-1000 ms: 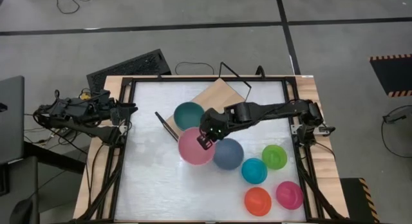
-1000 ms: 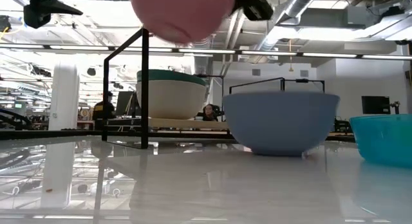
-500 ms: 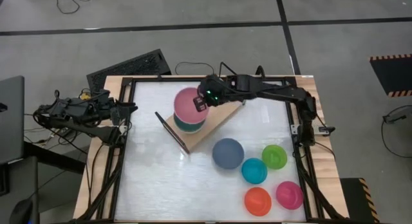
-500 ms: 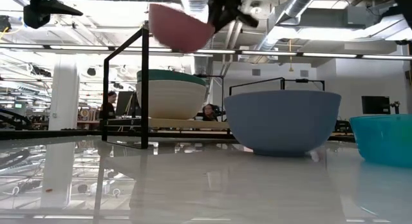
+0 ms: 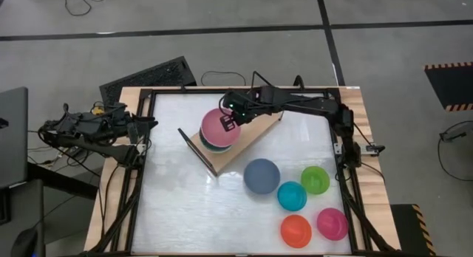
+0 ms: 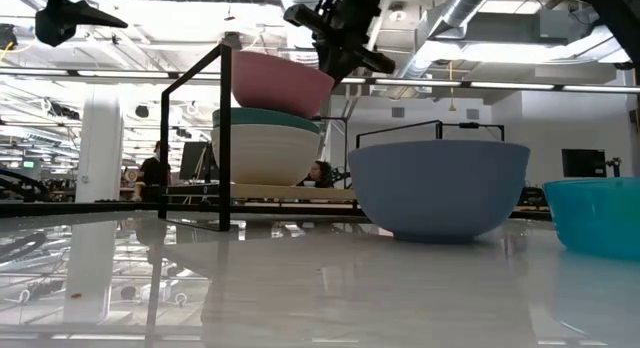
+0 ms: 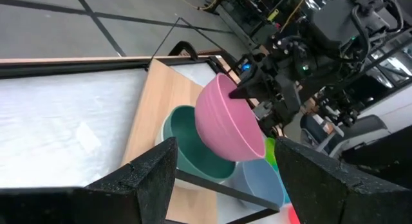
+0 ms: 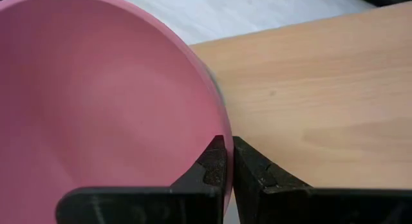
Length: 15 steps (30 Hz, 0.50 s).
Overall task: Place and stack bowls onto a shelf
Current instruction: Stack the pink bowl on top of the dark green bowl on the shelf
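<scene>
My right gripper (image 5: pixel 230 121) is shut on a pink bowl (image 5: pixel 216 129), held just over a teal bowl (image 5: pixel 212 145) nested in a white bowl (image 6: pixel 265 153) on the wooden shelf (image 5: pixel 251 120). In the low view the pink bowl (image 6: pixel 282 83) is tilted above the teal rim (image 6: pixel 265 119); whether they touch I cannot tell. My left gripper (image 7: pixel 225 179) is open, parked off the table's left edge (image 5: pixel 118 128). On the table's right part sit blue-grey (image 5: pixel 261 176), small teal (image 5: pixel 292 196), green (image 5: pixel 315 179), red (image 5: pixel 296 230) and magenta (image 5: pixel 332 223) bowls. My right gripper pinches the pink bowl's rim (image 8: pixel 217 130) on the side toward the table's right, one finger (image 8: pixel 212 165) inside the bowl and one finger (image 8: pixel 252 172) outside. The fingers come from above, slanting in from the right. The bowl is tilted.
Black wire frames stand at the shelf's two short ends (image 5: pixel 196 148) (image 5: pixel 270 86). The blue-grey bowl (image 6: pixel 437 188) is close to the shelf's near side. The table's near-left part (image 5: pixel 185 213) holds nothing. People show in the room behind (image 6: pixel 150 173).
My right gripper carried the pink bowl from beside the blue-grey bowl up and toward the far edge, over the shelf, then lowered it onto the teal bowl's place. The bowl stayed gripped by its rim and tilted throughout. The other bowls did not move.
</scene>
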Tool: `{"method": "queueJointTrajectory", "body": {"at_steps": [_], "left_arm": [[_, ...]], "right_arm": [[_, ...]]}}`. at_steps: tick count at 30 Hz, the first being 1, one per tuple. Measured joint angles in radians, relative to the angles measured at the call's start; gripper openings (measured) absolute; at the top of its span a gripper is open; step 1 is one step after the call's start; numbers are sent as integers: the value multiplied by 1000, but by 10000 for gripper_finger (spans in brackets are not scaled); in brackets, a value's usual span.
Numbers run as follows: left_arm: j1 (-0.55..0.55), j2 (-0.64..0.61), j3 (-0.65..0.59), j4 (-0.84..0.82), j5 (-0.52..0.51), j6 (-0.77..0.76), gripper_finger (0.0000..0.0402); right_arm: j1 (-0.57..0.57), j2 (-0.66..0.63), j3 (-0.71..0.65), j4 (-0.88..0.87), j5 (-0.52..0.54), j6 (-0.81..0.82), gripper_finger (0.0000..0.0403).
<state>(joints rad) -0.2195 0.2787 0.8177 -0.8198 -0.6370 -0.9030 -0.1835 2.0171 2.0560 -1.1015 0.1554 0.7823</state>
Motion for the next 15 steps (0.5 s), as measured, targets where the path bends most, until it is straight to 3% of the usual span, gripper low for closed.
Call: {"method": "queueJointTrajectory", "body": {"at_steps": [15], "left_arm": [[0, 0, 0, 0, -4, 0, 245]], "right_arm": [[-4, 2, -20, 39, -13, -52, 36]]}}
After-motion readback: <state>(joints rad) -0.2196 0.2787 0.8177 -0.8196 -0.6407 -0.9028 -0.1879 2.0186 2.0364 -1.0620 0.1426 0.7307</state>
